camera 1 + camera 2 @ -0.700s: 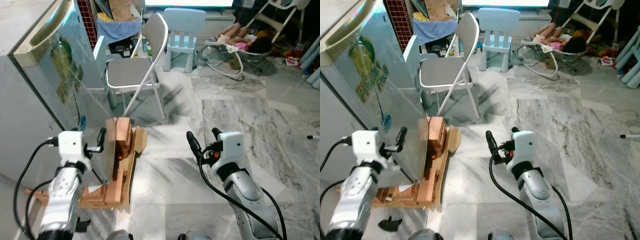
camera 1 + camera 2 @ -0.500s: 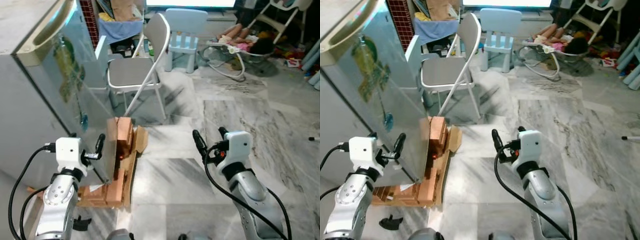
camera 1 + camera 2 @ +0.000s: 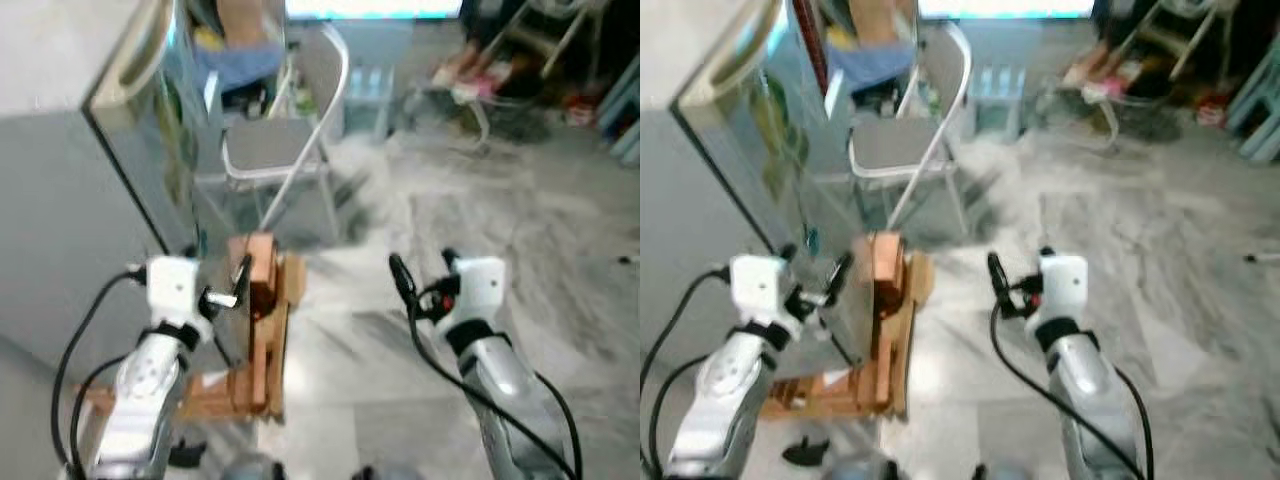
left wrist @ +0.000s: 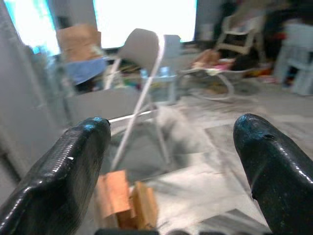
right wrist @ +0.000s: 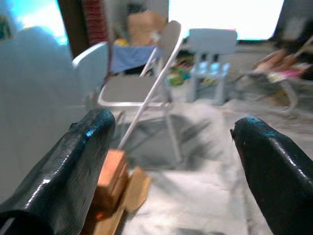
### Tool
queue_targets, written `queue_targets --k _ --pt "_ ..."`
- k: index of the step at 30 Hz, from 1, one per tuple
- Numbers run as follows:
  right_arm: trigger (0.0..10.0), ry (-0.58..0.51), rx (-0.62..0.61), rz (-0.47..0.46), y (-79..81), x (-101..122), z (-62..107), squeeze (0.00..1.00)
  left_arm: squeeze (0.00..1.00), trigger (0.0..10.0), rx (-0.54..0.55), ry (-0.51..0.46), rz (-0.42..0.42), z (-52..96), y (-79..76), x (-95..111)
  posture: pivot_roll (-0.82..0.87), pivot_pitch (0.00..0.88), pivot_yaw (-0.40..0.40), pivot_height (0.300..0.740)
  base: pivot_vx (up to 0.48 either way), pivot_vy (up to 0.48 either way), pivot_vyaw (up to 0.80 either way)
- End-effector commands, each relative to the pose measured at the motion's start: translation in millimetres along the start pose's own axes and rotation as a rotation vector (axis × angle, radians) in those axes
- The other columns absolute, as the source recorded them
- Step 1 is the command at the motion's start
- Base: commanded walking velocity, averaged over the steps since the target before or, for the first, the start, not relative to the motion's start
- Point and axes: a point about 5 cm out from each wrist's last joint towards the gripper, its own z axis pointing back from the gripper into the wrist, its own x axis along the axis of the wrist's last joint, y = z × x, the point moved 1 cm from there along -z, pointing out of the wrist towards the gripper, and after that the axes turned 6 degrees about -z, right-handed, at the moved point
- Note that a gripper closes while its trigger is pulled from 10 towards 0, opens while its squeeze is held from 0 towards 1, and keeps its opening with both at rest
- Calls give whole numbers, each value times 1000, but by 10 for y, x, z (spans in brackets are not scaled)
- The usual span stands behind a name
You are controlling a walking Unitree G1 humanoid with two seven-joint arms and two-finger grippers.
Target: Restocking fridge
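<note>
Everything I see looks smeared and fuzzy. The fridge [image 3: 90, 190] is cut off at the picture's edge. My left arm hides part of the wooden stand [image 3: 255, 340] below the fridge. The toys [image 3: 1110, 85] far behind the fridge are too blurry to tell.

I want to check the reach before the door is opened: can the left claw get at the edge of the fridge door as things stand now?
Probably yes. The left claw, open and holding nothing, is right beside the fridge door edge, with nothing between them.
</note>
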Motion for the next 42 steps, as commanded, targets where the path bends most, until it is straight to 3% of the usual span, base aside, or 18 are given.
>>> queue_targets --k 1,9,17,21,32,38,39,42 --pt "10000 -13 25 -4 71 26 -45 0 0 10000 -8 4 -20 11 11 18 55 0 12 740 0 0 0" --pt "10000 -19 29 0 82 36 -67 0 0 10000 84 48 -56 -53 84 -23 56 0 7 740 0 0 0" --pt "10000 -13 32 2 106 24 -53 0 0 10000 129 72 -29 -278 127 -54 42 4 6 740 0 0 0" --pt "10000 -2 18 -22 89 12 -27 0 0 10000 263 120 -24 -490 323 -119 33 4 10 740 0 0 0" --pt "10000 1 19 -22 108 -1 -26 0 0 10000 367 111 -54 -631 533 -86 39 2 14 740 0 0 0" --pt "10000 3 25 -25 123 -13 -30 0 0 10000 281 62 8 -748 389 -15 43 0 12 740 0 0 0" --pt "10000 21 39 -33 141 -47 -29 0 0 10000 151 7 5 -874 156 126 46 0 9 740 0 0 0" --pt "10000 72 80 -55 196 -134 -33 0 0 10000 -82 -95 -18 -1073 -311 420 54 0 7 740 0 0 0"
